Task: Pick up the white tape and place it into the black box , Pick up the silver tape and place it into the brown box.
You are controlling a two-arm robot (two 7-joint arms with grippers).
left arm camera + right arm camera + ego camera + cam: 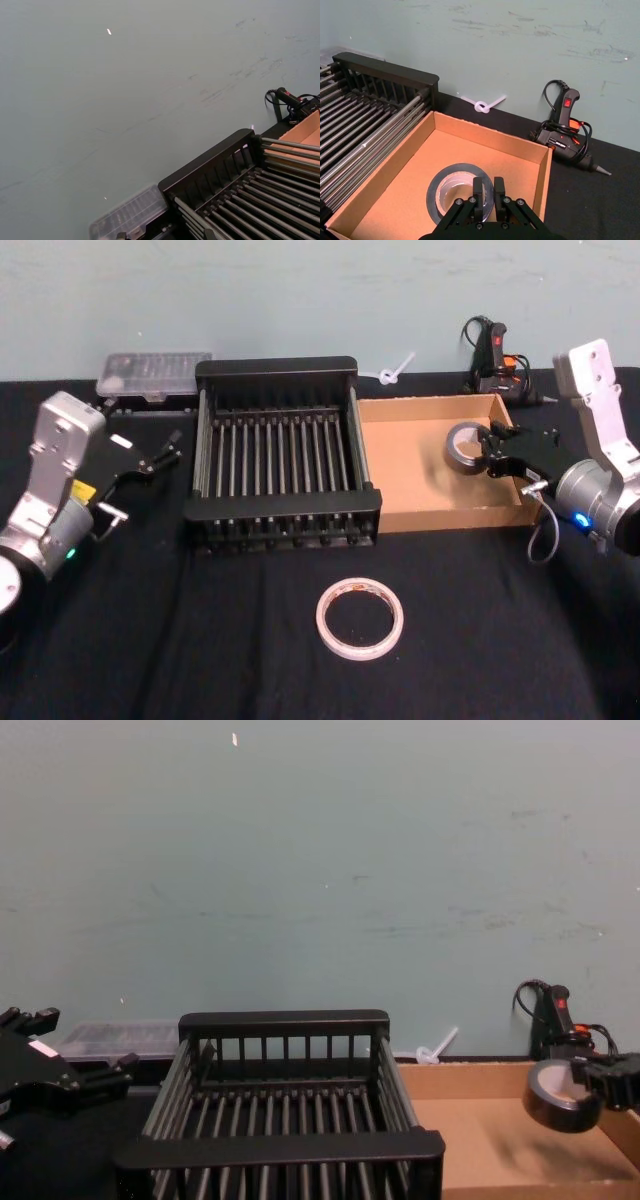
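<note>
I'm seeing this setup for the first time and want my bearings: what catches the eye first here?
Most striking is the right gripper holding the silver tape above the floor of the brown box, at the right. Next, the white tape lies alone on the dark cloth in front, near the robot. The black box stands in the middle beside the brown box, with the left gripper open at its left side.

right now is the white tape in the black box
No, the white tape lies on the black table in front of the black box.
</note>
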